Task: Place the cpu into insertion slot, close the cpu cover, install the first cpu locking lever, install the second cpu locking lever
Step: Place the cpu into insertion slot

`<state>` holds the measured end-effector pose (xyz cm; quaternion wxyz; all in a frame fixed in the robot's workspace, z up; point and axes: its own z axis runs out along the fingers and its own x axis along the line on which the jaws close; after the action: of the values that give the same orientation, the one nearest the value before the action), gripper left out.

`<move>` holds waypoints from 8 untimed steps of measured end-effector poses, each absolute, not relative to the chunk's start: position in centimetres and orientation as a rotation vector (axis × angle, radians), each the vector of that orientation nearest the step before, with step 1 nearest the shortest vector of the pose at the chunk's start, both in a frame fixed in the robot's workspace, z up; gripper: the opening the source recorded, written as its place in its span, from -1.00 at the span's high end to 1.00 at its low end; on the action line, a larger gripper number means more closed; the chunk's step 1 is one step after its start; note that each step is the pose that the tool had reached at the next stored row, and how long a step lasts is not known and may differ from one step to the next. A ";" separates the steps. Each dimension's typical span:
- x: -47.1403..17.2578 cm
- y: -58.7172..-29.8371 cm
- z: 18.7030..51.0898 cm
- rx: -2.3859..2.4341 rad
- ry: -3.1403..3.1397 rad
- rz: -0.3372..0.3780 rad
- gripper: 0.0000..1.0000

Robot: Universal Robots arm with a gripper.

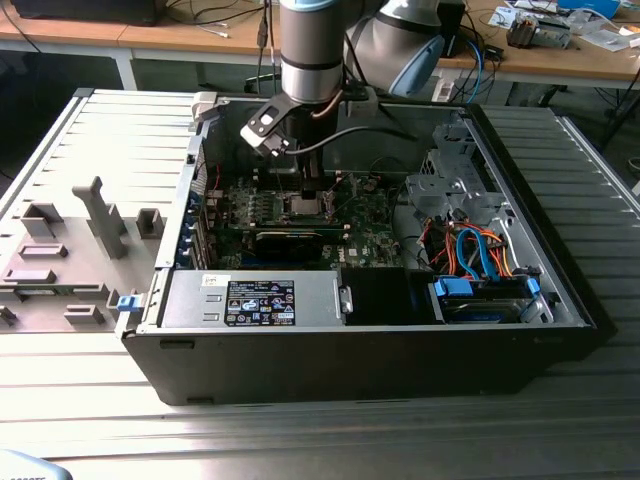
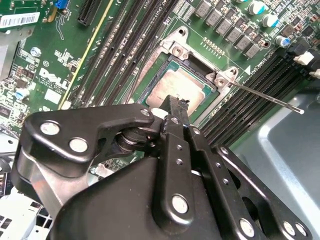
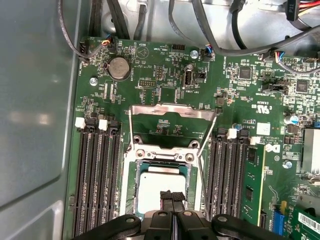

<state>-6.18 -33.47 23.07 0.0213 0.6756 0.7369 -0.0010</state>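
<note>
The small flat square cpu (image 3: 150, 192) with its pale silver-grey metal top lies flat in the socket (image 3: 128, 190) of the green motherboard (image 3: 150, 70). The black gripper (image 3: 172, 196) hangs right over it, fingers pressed together with nothing between them; whether the tips touch the chip cannot be told. The thin square metal cpu cover (image 3: 172, 111) stands open, tipped away from the socket, with the board showing through its window. A thin wire locking lever (image 2: 265, 95) juts out free beside the socket. In the exterior view the grey arm (image 1: 310, 50) reaches down into the open black computer case (image 1: 380, 350).
</note>
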 end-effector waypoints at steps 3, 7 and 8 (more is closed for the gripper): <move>-6.2 -33.5 23.4 2.094 2.284 -0.003 0.79; -6.2 -33.5 24.0 2.094 2.284 -0.003 0.79; -6.2 -33.5 24.1 2.094 2.284 -0.003 0.79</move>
<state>-6.18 -33.47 24.12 0.0213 0.6756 0.7369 -0.0009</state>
